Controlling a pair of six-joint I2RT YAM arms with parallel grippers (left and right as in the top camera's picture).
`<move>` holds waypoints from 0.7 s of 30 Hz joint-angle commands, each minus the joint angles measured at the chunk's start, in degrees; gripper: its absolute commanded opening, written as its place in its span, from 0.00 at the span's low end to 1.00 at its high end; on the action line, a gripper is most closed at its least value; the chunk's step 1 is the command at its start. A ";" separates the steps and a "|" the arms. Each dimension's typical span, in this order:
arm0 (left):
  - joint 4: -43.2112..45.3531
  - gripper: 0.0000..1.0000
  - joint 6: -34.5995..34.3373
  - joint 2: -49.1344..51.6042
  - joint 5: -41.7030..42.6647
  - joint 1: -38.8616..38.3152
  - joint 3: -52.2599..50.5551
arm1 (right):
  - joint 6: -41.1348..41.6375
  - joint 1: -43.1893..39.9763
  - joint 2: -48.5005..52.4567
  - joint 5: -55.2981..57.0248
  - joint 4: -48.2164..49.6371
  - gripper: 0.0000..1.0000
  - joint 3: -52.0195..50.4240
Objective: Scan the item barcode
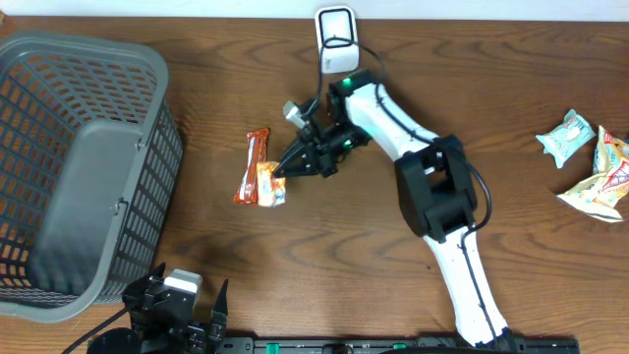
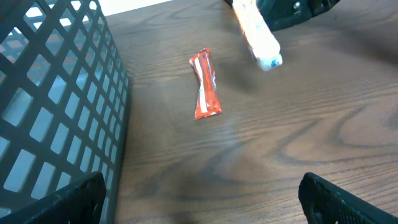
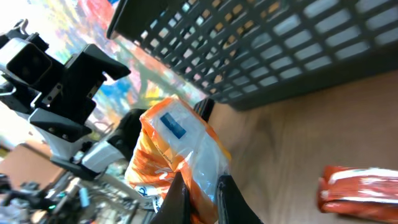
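Note:
My right gripper (image 1: 282, 171) reaches left over the table middle and is shut on an orange and white snack packet (image 1: 271, 186). In the right wrist view the fingers pinch the packet (image 3: 177, 146) at its lower edge, at the gripper (image 3: 200, 202). The packet (image 2: 258, 37) also shows at the top of the left wrist view. A red bar wrapper (image 1: 253, 162) lies flat just left of it, also seen as the red wrapper (image 2: 205, 84). A white scanner-like device (image 1: 335, 39) stands at the table's back edge. My left gripper (image 1: 187, 317) rests open at the front left, nothing between its fingers (image 2: 348, 202).
A large grey mesh basket (image 1: 59, 69) fills the left side, its wall (image 2: 50, 93) close beside my left gripper. Two snack packets lie at the far right, a teal one (image 1: 565, 138) and a yellow one (image 1: 604, 177).

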 commanded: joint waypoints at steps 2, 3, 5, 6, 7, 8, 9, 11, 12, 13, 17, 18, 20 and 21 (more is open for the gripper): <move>0.22 0.98 0.31 -0.07 0.70 0.31 0.24 | 8.41 2.51 -4.35 4.79 -0.02 0.01 0.15; 0.22 0.98 0.31 -0.07 0.70 0.31 0.24 | 9.33 2.95 -5.51 5.90 -0.02 0.01 0.04; 0.22 0.98 0.31 -0.07 0.70 0.31 0.24 | 9.38 3.63 -8.17 6.45 -0.02 0.01 -1.03; 0.22 0.98 0.31 -0.07 0.70 0.31 0.24 | 9.11 3.76 -9.60 6.47 -0.02 0.01 -1.77; 0.22 0.98 0.33 -0.07 0.70 0.31 0.24 | 8.81 3.82 -11.72 6.47 -0.02 0.01 -3.06; 0.22 0.98 0.33 -0.07 0.70 0.31 0.24 | 7.85 3.82 -13.94 6.54 -0.02 0.01 -4.92; 0.22 0.98 0.33 -0.07 0.70 0.31 0.24 | 6.88 3.82 -16.39 7.02 -0.02 0.01 -7.10; 0.22 0.98 0.33 -0.07 0.70 0.31 0.24 | 3.04 3.48 -22.29 9.27 0.00 0.01 -13.49; 0.22 0.98 0.33 -0.07 0.70 0.31 0.24 | 0.76 3.21 -24.98 10.51 -0.02 0.01 -16.94; 0.20 0.98 0.31 -0.07 0.70 0.31 0.24 | -1.73 2.95 -27.85 10.97 -0.02 0.01 -20.85; 0.22 0.98 0.33 -0.07 0.70 0.31 0.24 | -11.87 2.25 -36.79 10.75 0.00 0.01 -36.52; 0.22 0.98 0.33 -0.07 0.70 0.31 0.24 | -14.60 2.14 -38.29 10.75 -0.02 0.01 -40.22; 0.22 0.99 0.33 -0.07 0.70 0.31 0.24 | -17.84 2.10 -39.23 11.65 0.02 0.01 -44.78; 0.22 0.98 0.31 -0.07 0.70 0.31 0.24 | -17.79 2.03 -39.12 12.61 0.44 0.01 -45.79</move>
